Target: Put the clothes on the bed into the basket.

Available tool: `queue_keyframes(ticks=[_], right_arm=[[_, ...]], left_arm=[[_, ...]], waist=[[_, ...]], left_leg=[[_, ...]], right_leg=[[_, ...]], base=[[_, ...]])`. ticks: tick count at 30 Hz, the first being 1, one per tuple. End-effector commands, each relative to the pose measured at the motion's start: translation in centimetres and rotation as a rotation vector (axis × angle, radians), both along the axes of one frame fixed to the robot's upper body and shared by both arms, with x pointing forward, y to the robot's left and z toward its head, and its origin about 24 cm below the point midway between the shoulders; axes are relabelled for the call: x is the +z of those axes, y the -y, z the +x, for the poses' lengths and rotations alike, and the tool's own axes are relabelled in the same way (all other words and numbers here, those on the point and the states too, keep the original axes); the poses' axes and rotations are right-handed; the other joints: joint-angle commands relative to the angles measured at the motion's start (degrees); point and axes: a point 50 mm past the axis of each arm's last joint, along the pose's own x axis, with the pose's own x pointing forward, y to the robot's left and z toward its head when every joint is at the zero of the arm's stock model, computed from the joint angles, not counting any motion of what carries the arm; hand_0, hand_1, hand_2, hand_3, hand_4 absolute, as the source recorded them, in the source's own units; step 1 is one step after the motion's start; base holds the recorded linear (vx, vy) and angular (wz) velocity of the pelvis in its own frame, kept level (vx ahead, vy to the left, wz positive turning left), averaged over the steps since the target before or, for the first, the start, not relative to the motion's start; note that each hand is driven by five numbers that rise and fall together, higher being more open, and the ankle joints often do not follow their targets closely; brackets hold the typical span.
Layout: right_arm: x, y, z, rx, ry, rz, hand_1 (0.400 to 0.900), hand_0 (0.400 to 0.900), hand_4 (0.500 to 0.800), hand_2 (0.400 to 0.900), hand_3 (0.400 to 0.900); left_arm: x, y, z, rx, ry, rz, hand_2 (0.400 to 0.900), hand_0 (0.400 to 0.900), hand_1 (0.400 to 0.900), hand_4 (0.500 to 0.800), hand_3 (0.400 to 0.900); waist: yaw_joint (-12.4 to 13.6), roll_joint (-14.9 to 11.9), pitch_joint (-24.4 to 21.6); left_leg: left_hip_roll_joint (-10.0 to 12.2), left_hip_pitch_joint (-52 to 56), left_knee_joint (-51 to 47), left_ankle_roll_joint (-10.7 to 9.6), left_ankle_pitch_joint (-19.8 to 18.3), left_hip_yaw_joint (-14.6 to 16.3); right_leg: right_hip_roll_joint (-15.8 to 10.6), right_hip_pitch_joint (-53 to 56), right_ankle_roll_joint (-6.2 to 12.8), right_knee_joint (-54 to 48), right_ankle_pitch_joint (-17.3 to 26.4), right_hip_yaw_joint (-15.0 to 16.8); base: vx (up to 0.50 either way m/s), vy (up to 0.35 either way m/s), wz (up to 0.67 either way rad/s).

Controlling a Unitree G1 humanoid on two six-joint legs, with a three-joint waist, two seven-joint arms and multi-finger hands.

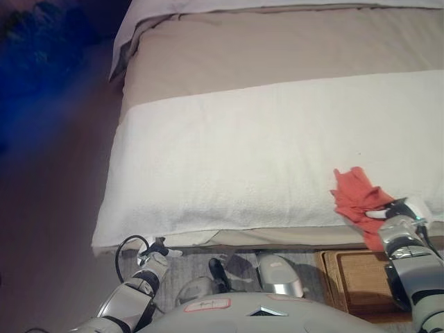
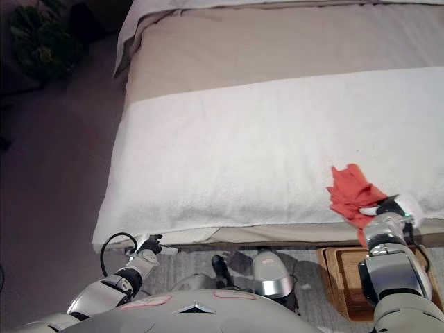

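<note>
Red cloth sits at the bed edge, lower right, above the basket. Right hand pinches its corner, so it could easily slip. Left hand hangs low, fingers unclear.

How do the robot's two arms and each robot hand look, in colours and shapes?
Both arms are silver-grey, built of rounded segments with black bands at the joints. The left robot hand is small and dark with white tips. The right robot hand is dark with a white cover, above a chunky ribbed wrist.
</note>
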Motion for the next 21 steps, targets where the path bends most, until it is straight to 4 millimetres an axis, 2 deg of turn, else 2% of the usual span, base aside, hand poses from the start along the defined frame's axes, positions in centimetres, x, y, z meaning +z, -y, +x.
queue_keyframes(ticks=[1,6,12,21], right_arm=[[4.4,4.8,-2.0,-0.119,0.002,-0.158,0.400,0.400,0.500,0.400,0.400],[6.9,7.5,-4.7,-0.210,-0.031,-0.228,0.400,0.400,0.500,0.400,0.400],[9.4,10.3,-9.5,-0.353,-0.125,-0.288,0.400,0.400,0.500,0.400,0.400],[12.1,12.1,-14.6,-0.511,-0.211,-0.302,0.400,0.400,0.500,0.400,0.400]], left_arm=[[0.1,-3.3,-2.0,0.008,-0.090,0.123,0.900,0.900,0.900,0.800,0.900],[0.0,-3.1,-2.0,-0.017,-0.091,0.116,0.900,0.900,0.900,0.800,0.900],[-0.1,-2.6,-2.0,-0.070,-0.104,0.101,0.900,0.900,0.900,0.800,0.900],[0.1,-2.4,-1.1,-0.087,-0.068,0.077,0.900,0.900,0.900,0.800,0.900]], waist=[[-0.24,-0.41,-3.97],[-1.19,-0.20,-4.13],[-2.30,0.93,-4.44],[-3.28,2.47,-4.92]], left_leg=[[0.73,1.55,0.34,-2.14,-1.64,-2.69],[1.27,2.10,1.90,-2.56,-1.92,-2.43],[1.62,2.73,2.32,-2.95,-1.79,-3.08],[1.43,3.54,2.63,-2.95,-2.15,-3.75]], right_leg=[[0.84,2.89,2.42,0.17,-4.34,1.14],[1.21,4.15,2.12,0.17,-4.82,0.63],[1.14,5.62,1.59,0.17,-5.83,-0.71],[1.17,6.91,1.50,0.17,-6.61,-1.25]], base=[[0.00,-0.047,-0.03],[-0.01,-0.047,0.04],[-0.01,-0.038,0.10],[0.01,-0.025,-0.02]])
